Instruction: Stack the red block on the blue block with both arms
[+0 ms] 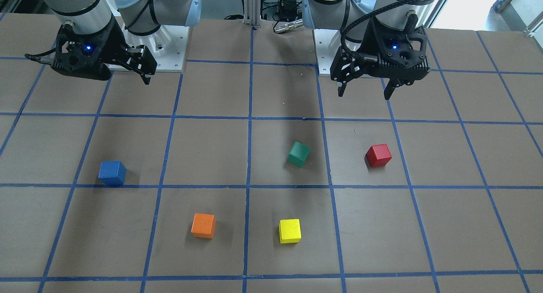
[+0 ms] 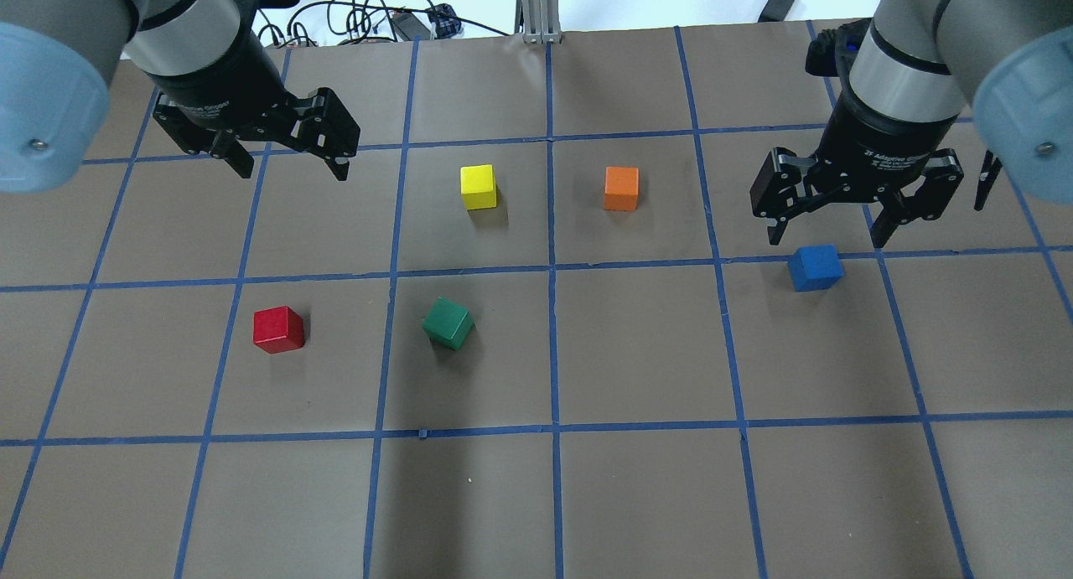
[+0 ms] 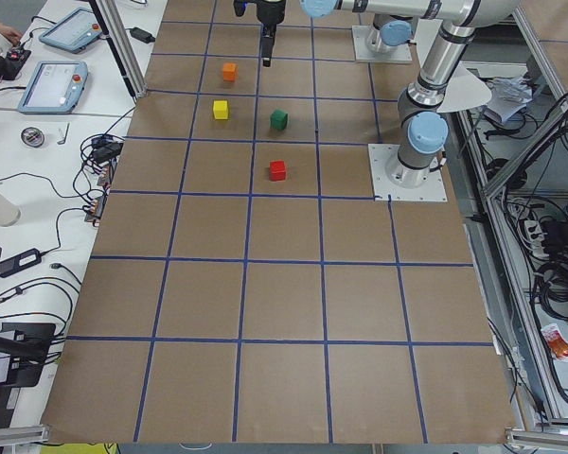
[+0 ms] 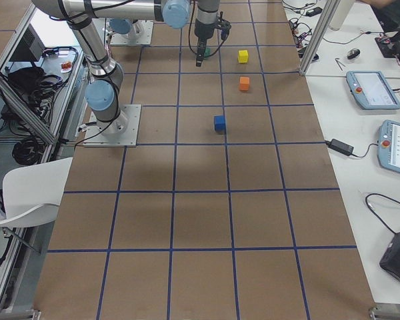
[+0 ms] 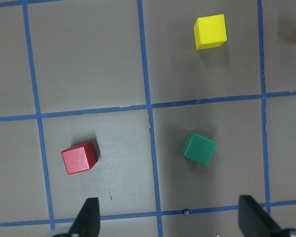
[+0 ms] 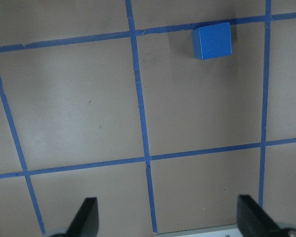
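The red block (image 2: 278, 328) rests on the brown table; it also shows in the front view (image 1: 378, 155) and the left wrist view (image 5: 79, 157). The blue block (image 2: 815, 267) rests at the other side, also in the front view (image 1: 112, 173) and the right wrist view (image 6: 212, 40). My left gripper (image 2: 289, 162) is open and empty, raised above the table, apart from the red block. My right gripper (image 2: 826, 230) is open and empty, raised high above the table, away from the blue block.
A green cube (image 2: 448, 323), a yellow cube (image 2: 479, 186) and an orange cube (image 2: 621, 188) sit between the two task blocks. Blue tape lines grid the table. Both arm bases (image 1: 163, 51) stand at the robot-side edge.
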`<move>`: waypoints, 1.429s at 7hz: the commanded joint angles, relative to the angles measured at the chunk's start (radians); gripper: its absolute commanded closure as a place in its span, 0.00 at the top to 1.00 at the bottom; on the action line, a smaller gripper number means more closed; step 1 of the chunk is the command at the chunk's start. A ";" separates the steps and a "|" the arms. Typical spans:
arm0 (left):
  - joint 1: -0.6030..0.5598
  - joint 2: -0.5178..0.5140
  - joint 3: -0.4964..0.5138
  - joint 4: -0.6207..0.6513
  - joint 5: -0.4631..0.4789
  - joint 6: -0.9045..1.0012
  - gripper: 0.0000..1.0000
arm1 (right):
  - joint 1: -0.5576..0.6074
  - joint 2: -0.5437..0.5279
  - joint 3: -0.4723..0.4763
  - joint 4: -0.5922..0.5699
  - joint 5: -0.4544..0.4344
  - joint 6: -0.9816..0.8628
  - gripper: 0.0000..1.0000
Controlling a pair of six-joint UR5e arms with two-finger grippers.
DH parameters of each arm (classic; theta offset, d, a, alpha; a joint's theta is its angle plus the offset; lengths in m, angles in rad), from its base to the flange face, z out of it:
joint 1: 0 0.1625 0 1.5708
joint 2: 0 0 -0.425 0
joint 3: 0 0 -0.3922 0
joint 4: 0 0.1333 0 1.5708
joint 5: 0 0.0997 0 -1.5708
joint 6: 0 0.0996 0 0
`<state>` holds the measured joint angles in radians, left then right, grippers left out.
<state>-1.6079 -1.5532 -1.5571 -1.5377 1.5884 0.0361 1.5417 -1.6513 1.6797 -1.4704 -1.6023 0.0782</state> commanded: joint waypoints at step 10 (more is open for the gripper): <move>0.121 -0.059 -0.165 0.149 0.025 0.095 1.00 | -0.017 -0.041 0.017 -0.039 0.004 -0.012 1.00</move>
<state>-1.5475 -1.5876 -1.6547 -1.5102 1.6110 0.0766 1.5261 -1.6948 1.7255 -1.5135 -1.5993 0.0671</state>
